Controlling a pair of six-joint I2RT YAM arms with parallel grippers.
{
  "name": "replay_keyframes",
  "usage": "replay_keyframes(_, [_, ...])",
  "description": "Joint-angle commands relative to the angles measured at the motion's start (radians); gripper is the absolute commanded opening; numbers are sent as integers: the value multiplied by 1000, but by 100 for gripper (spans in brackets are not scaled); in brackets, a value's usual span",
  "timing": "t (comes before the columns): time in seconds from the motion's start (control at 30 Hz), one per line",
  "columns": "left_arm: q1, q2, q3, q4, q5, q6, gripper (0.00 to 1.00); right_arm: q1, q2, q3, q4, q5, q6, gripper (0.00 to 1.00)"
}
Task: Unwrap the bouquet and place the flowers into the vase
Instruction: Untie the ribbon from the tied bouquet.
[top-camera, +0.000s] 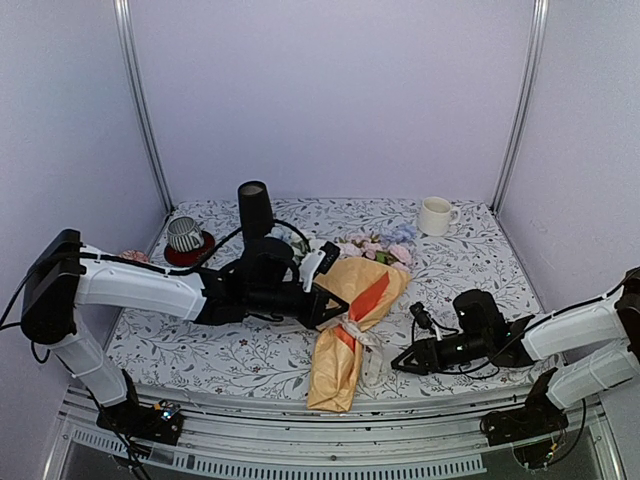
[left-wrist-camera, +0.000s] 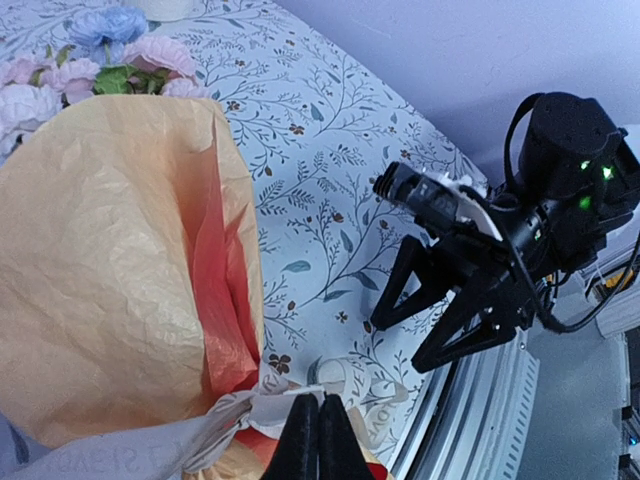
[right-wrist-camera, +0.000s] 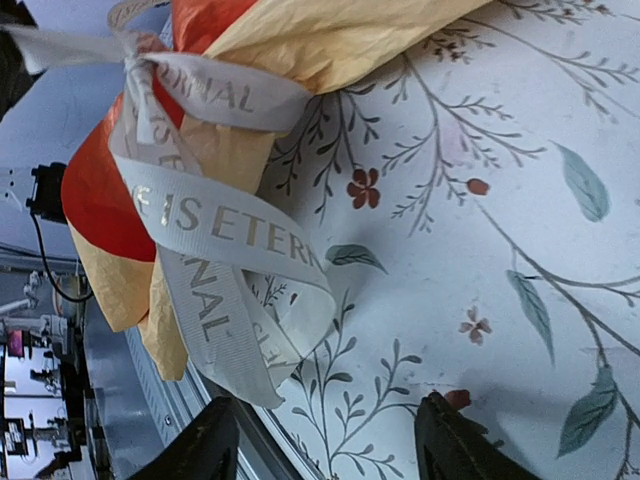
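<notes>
The bouquet (top-camera: 350, 320) lies on the table, a tan paper cone (left-wrist-camera: 100, 260) with an orange inner sheet (right-wrist-camera: 95, 190). Its narrow end points at the front edge. The flowers (top-camera: 375, 246) stick out of its far, wide end in pink, white and pale blue (left-wrist-camera: 105, 25). A cream lettered ribbon (right-wrist-camera: 220, 225) is tied round the cone's waist. My left gripper (left-wrist-camera: 318, 402) is shut on one ribbon tail beside the knot. My right gripper (right-wrist-camera: 325, 440) is open and low over the table, with a ribbon loop (left-wrist-camera: 400, 400) just ahead of its fingertips. The black vase (top-camera: 254, 208) stands upright at the back left.
A white mug (top-camera: 435, 215) stands at the back right. A striped cup on a red saucer (top-camera: 186, 238) sits left of the vase, behind my left arm. The table's metal front edge (top-camera: 300, 425) runs just past the cone's narrow end. Side walls close in both sides.
</notes>
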Motion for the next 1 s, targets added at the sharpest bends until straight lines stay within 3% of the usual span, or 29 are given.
replay_keyframes(0.0, [-12,4,44,21,12,17,0,53,54,23,103,-24,-1,58])
replay_keyframes(0.07, [-11,6,49,18,10,18,0,74,82,39,120,-23,-6,49])
replay_keyframes(0.3, [-11,10,59,-7,-3,17,0,103,127,81,110,72,-13,41])
replay_keyframes(0.63, [-11,-22,29,-16,-30,16,0,103,-122,51,-46,323,-68,44])
replay_keyframes(0.77, [-11,-41,15,-12,-44,14,0,104,-217,-14,16,390,-57,48])
replay_keyframes(0.97, [-10,-59,11,-14,-55,22,0,104,-154,19,-59,412,-157,48])
